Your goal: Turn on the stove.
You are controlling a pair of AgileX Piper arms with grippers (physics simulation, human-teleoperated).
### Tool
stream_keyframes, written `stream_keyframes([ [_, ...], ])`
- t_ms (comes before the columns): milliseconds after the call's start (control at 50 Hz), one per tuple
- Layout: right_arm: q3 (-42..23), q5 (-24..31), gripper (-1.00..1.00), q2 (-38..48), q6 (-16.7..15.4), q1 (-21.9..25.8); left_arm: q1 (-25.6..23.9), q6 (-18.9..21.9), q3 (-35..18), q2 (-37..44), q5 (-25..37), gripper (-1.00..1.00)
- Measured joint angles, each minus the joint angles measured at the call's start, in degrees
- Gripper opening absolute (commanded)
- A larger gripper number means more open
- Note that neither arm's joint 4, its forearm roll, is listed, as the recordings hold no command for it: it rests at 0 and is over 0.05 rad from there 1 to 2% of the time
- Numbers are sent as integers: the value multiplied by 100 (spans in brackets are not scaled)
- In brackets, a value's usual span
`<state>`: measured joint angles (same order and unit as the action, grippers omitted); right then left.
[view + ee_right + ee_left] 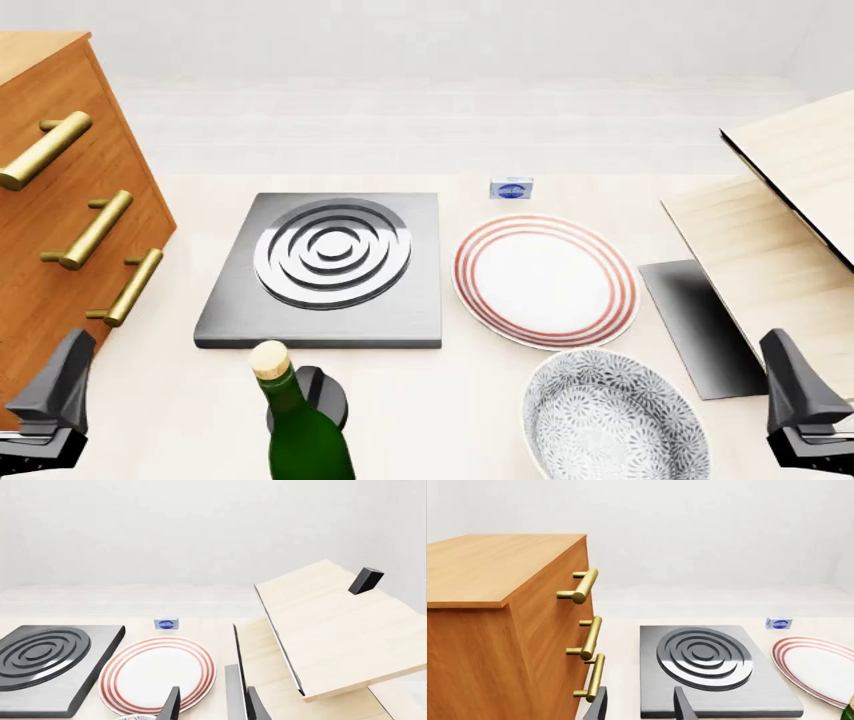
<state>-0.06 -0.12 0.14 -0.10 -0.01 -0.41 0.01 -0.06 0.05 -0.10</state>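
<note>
Both hands parted, holding nothing: left hand [47, 405] beside drawers [54, 230], right hand [807, 410] near bowl [614, 420]; stove [327, 270] untouched.

The stove [400, 300] is smooth grey metal, the drawer chest [54, 250] warm polished wood with shiny brass handles [94, 230], and the bottle [304, 435] glossy green glass.

You get bright, even, diffuse light, soft faint shadows under the stove [320, 315] and plate [545, 280], mild sheen on the burner rings [334, 252], sharp focus throughout, no blur, no edge distortion.
</note>
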Motion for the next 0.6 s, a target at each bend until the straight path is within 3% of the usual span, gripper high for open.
stream_keyframes([
  [380, -12, -116, 100, 121, -22, -5, -202, 249, -119, 156, 18, 100],
  [600, -12, -148, 100, 152, -25, -6, -312, 607, -382, 919, -141, 100],
])
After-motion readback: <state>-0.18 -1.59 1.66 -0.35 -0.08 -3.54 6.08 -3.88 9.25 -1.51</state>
